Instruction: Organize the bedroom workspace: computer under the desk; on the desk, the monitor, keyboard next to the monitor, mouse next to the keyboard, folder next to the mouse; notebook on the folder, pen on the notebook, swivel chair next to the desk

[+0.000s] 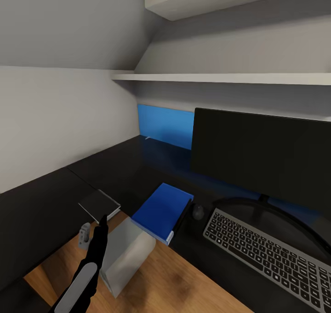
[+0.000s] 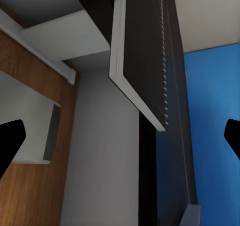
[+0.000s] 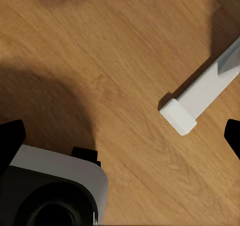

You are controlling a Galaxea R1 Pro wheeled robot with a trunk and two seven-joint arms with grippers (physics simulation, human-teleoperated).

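No brand name or legible label shows; the key lettering on the keyboard (image 1: 271, 253) is pale but too small to read.

The worktop (image 1: 50, 202) is glossy black and L-shaped, reflecting the blue wall panel (image 1: 165, 125). On it stand one monitor (image 1: 262, 154), a thin black flat screen, and one slim grey keyboard with black keys in front of it. A small dark rounded mouse (image 1: 198, 211) lies just left of the keyboard. One flat bright blue folder (image 1: 162, 210) lies left of the mouse, its near corner overhanging the worktop edge.

One notebook (image 1: 99, 205), black-covered with a white page edge, is tilted at the worktop edge, left of the folder and apart from it. In the left wrist view the notebook (image 2: 145, 61) lies between the two dark fingertips, which stand wide apart at the picture's sides. The left end effector (image 1: 102, 221) touches the notebook's near corner; it does not grip it.

One light grey boxy computer (image 1: 123, 257) stands on the wood floor (image 1: 184, 285) below. Two white shelves (image 1: 230, 78) hang above.

The right end effector's fingertips (image 3: 11, 141) stand apart, empty, over the floor and a white leg (image 3: 200, 99).
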